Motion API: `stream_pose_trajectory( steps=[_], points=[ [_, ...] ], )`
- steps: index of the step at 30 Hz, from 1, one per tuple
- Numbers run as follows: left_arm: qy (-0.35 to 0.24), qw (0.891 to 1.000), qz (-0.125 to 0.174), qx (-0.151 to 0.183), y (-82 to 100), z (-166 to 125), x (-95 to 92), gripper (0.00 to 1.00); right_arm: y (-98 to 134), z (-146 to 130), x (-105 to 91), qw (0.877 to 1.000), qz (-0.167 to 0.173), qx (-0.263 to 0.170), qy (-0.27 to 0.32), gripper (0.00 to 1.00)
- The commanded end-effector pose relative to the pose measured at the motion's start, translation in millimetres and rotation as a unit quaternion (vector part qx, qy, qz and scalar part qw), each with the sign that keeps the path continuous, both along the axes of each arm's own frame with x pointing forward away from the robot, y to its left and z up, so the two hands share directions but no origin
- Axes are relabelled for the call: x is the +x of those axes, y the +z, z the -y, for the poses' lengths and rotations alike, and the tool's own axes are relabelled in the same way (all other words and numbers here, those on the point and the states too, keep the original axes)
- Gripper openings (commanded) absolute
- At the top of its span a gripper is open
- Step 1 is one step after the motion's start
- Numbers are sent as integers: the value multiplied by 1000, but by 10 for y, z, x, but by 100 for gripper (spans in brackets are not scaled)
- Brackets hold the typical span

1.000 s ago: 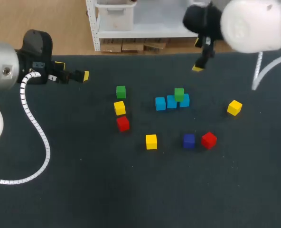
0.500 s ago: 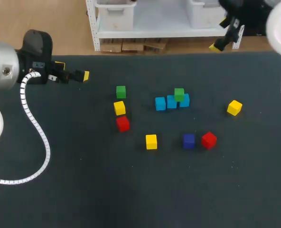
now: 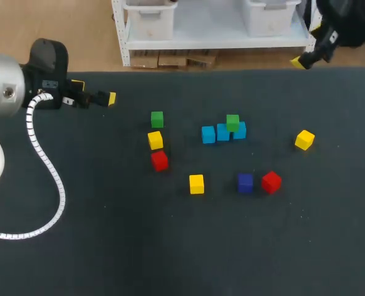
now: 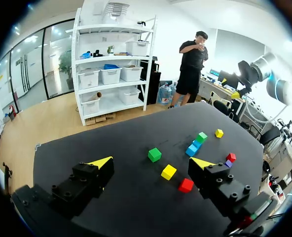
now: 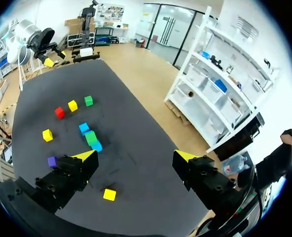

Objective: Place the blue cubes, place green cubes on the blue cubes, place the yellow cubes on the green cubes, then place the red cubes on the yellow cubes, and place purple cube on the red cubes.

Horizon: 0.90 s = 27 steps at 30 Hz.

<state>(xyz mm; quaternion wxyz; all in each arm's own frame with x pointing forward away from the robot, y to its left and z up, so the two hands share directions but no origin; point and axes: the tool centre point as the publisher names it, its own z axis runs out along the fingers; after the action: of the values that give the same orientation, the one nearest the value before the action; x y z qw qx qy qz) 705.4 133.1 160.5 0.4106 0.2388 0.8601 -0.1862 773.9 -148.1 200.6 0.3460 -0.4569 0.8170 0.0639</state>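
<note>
Three light blue cubes (image 3: 208, 134) form a row at mid-table, and a green cube (image 3: 232, 123) rests on the row's right part. A second green cube (image 3: 157, 119), a yellow cube (image 3: 155, 140) and a red cube (image 3: 159, 160) line up to the left. Nearer the front lie another yellow cube (image 3: 196, 184), the purple cube (image 3: 245, 182) and a red cube (image 3: 271, 182). A third yellow cube (image 3: 304, 139) sits at the right. My left gripper (image 3: 95, 90) hangs open and empty over the far left. My right gripper (image 3: 312, 46) is open and empty past the far right edge.
In the left wrist view the gripper (image 4: 152, 164) faces the green cube (image 4: 154, 154), yellow cube (image 4: 168, 172) and red cube (image 4: 186, 185) from a distance. In the right wrist view the gripper (image 5: 135, 156) is high above the table, with a yellow cube (image 5: 109, 194) below it.
My right arm has pulled back from above the blue row to the far right, rising beyond the table's back edge. The left arm and all cubes kept still.
</note>
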Motion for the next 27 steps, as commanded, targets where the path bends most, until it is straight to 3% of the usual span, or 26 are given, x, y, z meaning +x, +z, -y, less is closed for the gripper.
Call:
stream_pose_trajectory(
  steps=[1,9,27],
  points=[
    [-4,1000,3,-5,-16,-28,-1,100,-4,87,-98,1000,18,1,-20,100],
    [-4,1000,3,-5,-16,-28,-1,100,-11,202,-113,999,9,24,-39,100],
    [-4,1000,3,-5,-16,-28,-1,100,-26,193,-99,999,3,23,-34,100]
  ],
)
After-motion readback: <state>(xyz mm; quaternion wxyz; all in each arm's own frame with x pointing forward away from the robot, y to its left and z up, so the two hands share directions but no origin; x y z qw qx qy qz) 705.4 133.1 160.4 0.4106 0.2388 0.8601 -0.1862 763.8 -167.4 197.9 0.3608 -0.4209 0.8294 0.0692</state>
